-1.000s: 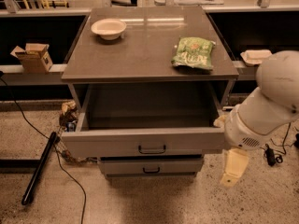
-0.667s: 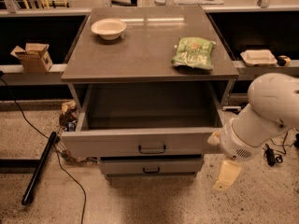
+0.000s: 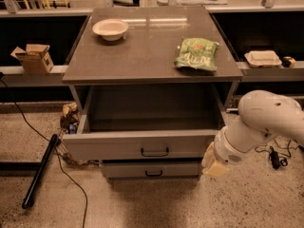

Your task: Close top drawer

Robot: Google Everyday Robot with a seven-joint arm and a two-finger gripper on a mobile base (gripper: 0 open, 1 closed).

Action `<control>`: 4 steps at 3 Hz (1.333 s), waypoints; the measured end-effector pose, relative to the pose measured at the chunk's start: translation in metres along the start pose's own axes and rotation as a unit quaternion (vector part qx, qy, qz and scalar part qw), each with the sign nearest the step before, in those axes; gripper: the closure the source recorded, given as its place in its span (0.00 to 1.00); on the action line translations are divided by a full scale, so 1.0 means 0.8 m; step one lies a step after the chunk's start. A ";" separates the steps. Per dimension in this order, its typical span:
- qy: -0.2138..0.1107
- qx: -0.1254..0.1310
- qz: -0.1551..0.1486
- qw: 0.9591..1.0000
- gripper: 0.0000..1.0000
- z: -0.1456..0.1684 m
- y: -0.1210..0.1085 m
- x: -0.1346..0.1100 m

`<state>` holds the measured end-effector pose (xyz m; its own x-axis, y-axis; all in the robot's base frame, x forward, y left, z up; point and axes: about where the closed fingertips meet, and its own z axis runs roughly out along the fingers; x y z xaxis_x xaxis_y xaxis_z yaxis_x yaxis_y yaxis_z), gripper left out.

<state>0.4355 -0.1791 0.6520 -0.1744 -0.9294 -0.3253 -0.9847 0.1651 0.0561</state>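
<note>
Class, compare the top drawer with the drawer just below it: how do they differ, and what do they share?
The top drawer is pulled far out; the lower drawer sits further in. The top drawer's front is taller than the lower drawer's. The hand is beside the top drawer's front, on the picture's right. Both are grey with flat fronts.

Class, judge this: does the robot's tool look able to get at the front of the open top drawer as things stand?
Probably yes. The tool hangs by the front right corner of the open top drawer, with nothing visible between them.
</note>
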 end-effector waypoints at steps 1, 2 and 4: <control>-0.005 0.015 -0.002 1.000 0.87 0.018 -0.034 0.002; -0.016 0.036 -0.005 0.999 1.00 0.030 -0.067 -0.004; -0.017 0.037 -0.005 0.999 0.59 0.031 -0.069 -0.004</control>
<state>0.4904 -0.1768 0.6265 -0.1637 -0.9193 -0.3580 -0.9832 0.1818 -0.0174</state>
